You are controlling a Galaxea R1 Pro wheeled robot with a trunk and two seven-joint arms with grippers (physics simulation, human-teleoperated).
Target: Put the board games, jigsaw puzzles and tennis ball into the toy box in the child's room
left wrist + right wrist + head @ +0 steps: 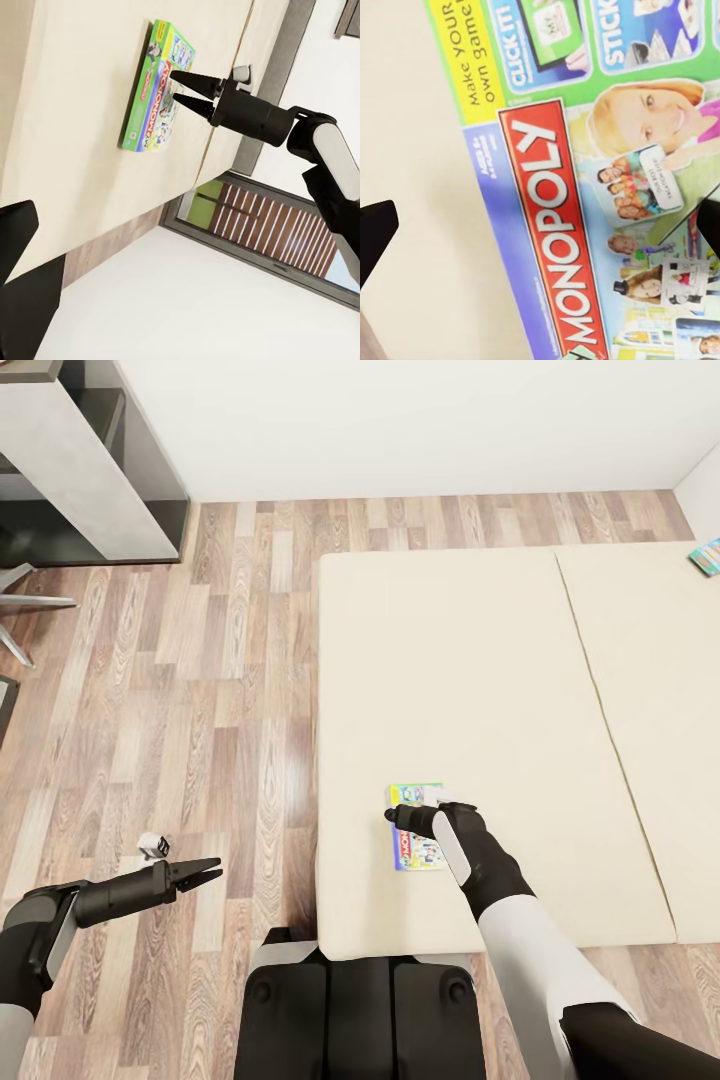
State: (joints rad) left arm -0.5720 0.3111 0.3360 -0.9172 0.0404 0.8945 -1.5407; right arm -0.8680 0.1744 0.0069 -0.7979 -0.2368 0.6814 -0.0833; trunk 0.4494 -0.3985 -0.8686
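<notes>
Monopoly board game (417,840) lies flat, long axis along the bed (480,690).

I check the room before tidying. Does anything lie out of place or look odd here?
Two board games lie on the bed instead of in a toy box: the Monopoly box near its front edge, under the right gripper, and a second game far off at the right. Nothing looks damaged.

Right tool (178,86) points down with fingers parted, while the left tool (205,875) is held low, fingers parted.
</notes>
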